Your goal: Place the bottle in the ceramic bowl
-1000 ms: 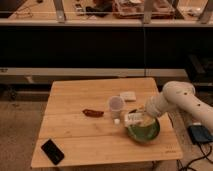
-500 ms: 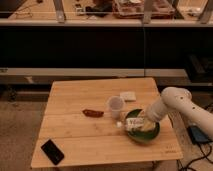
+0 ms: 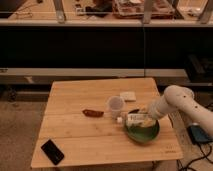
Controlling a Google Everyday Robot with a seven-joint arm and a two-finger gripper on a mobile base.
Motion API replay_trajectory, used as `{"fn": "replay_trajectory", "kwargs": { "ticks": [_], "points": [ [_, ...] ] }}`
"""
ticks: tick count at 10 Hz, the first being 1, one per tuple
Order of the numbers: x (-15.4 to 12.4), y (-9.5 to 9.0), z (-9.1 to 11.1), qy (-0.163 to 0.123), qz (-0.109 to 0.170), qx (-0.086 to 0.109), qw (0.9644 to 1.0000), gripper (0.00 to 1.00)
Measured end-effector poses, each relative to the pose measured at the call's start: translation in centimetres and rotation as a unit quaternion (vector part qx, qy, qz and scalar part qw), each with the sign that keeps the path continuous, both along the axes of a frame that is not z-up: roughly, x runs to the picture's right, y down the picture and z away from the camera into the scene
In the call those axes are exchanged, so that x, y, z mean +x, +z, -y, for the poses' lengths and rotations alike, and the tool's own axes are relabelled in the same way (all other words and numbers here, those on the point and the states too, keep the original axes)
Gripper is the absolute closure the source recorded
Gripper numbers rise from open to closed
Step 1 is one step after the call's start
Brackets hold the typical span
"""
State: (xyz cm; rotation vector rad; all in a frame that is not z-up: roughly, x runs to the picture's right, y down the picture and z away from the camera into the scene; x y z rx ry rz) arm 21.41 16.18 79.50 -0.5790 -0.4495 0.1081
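Observation:
The ceramic bowl [image 3: 142, 133] is green and shallow and sits near the right front of the wooden table [image 3: 80, 145]. The bottle [image 3: 134, 119] is clear with a white label and white cap. It lies on its side across the bowl's far-left rim, cap end pointing left over the table. My gripper [image 3: 146, 118] is at the bottle's right end, over the bowl, at the end of the white arm that reaches in from the right.
A translucent plastic cup [image 3: 115, 106] stands just left of the bowl. A dark red strip [image 3: 92, 113] lies left of the cup. A black phone [image 3: 52, 151] lies at the front left. A white pad [image 3: 129, 95] lies behind the cup.
The arm has lowered and moved slightly right, bringing the bottle down onto the bowl's far-left rim.

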Motion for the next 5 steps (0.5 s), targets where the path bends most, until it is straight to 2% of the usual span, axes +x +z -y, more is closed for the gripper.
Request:
{"fn": "replay_trajectory", "kwargs": {
  "ticks": [5],
  "points": [
    [-0.14, 0.02, 0.05, -0.001, 0.001, 0.0, 1.0, 0.2]
  ]
}}
